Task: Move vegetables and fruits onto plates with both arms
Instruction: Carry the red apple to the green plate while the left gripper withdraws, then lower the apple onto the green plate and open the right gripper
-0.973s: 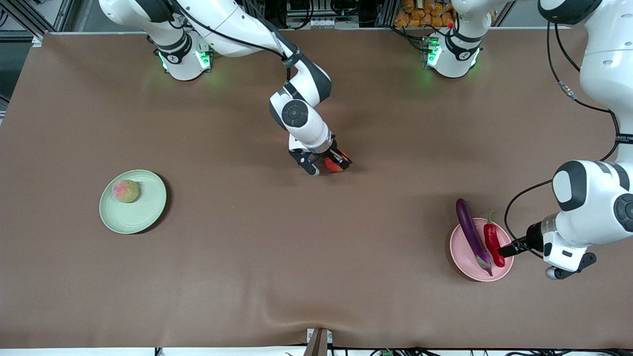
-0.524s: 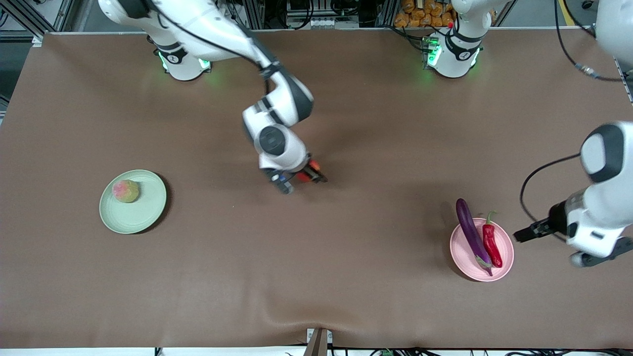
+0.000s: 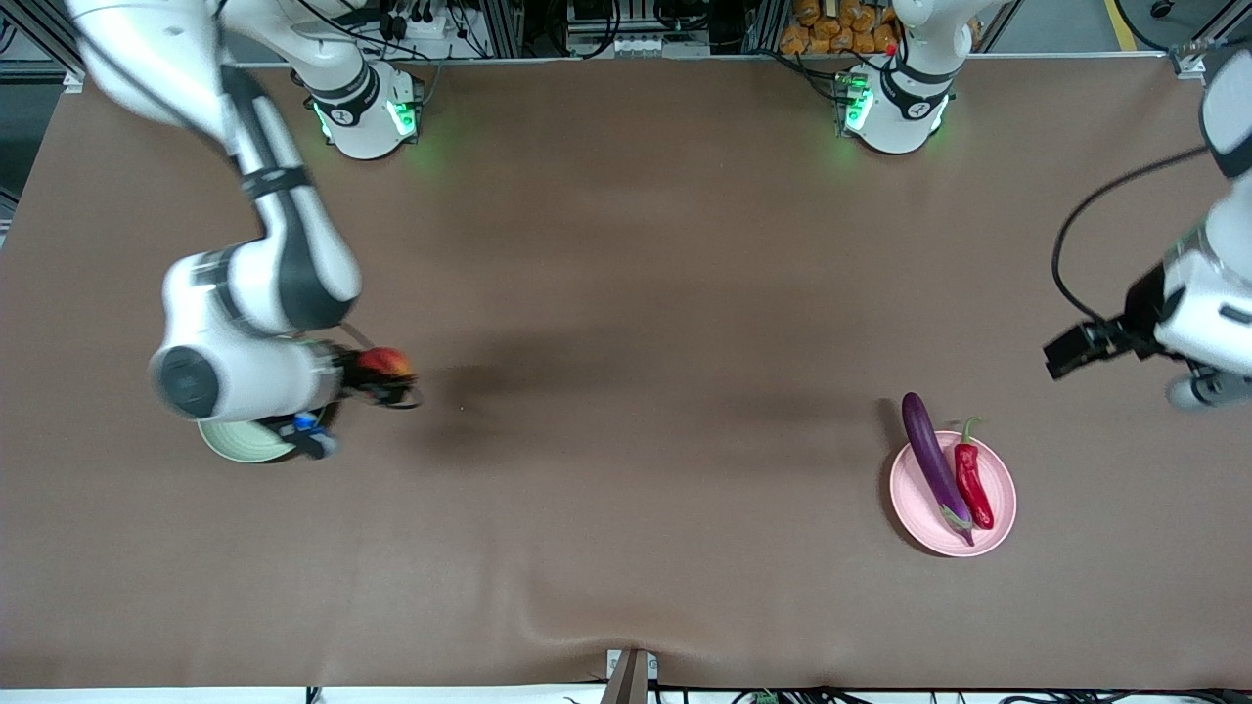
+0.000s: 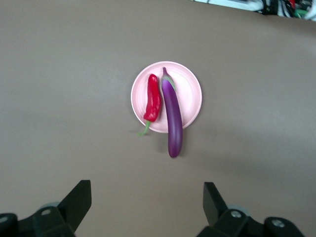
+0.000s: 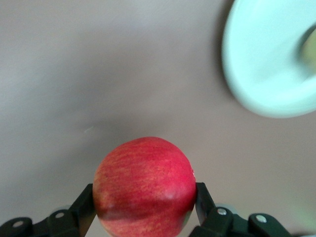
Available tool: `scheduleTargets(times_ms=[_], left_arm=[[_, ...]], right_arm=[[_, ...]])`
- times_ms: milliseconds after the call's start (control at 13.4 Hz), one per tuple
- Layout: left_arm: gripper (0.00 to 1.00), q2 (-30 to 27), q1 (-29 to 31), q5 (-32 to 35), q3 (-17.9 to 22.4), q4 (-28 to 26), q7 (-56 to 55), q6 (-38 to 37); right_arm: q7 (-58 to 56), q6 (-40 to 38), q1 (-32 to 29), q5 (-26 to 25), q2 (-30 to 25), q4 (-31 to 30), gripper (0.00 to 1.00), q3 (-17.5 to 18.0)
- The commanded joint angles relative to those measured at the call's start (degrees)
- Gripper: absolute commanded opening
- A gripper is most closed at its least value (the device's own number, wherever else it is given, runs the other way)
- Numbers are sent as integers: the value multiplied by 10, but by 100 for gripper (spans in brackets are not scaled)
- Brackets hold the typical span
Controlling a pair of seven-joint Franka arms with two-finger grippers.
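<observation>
Half green plate (image 3: 235,447) hidden by right arm, end effector (image 3: 389,376) w/ apple (image 3: 383,363).

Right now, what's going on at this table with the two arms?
The right end effector is shut on the red apple, carrying it in the air beside the green plate. The left end effector hangs open over the table toward the left arm's end, above the pink plate, which holds the purple eggplant and the red chili pepper side by side.
</observation>
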Motion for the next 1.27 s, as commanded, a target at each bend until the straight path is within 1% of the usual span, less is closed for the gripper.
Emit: scheduleTargets(times_ms=[0,150,299,374,449,524,599,674,749,824,898,973,1048,1123,1198], left_arm=[[100,-35,8,-6,-13,-14,16,-32],[100,-47,10,-13,-15,-14,19,-35],[100,-64,5,-48,-5,-15,27,-34],[100,-72,-2,-62,15,-17,29,-33],[100,-74,-33,-78,56,-16,30,-33],[100,-85,-83,-94,125,-18,37,-34],[100,-94,-138,-108,191,-21,46,-36],[100,-96,-158,-117,221,-21,54,-48],[100,-100,-165,-125,231,-23,63,-54],[100,-115,-193,-125,264,-41,68,-54],[100,-131,-251,-125,321,-61,68,-54],[100,-144,-280,-129,361,-73,72,-54],[100,-153,-283,-140,368,-86,87,-54],[100,-164,-284,-143,370,-101,100,-54],[100,-172,-284,-144,371,-112,105,-53]], right_arm=[[-127,21,-83,-21,13,-9,0,16],[-191,71,-132,-21,37,-26,0,17],[-229,91,-152,-16,58,-30,0,18],[-229,99,-155,-14,67,-30,13,19],[-229,100,-154,-11,70,-30,59,20],[-223,95,-149,-3,67,-28,100,20],[-226,82,-149,-1,60,-21,100,25],[-228,46,-149,1,52,-1,100,32],[-228,-2,-148,1,48,34,100,41],[-228,-52,-147,1,43,72,100,55],[-225,-90,-141,0,41,108,100,66],[-224,-110,-129,-3,33,137,100,72],[-229,-122,-118,-5,20,159,100,73],[-235,-146,-110,-9,18,189,100,72],[-238,-192,-110,-10,17,238,100,77]])
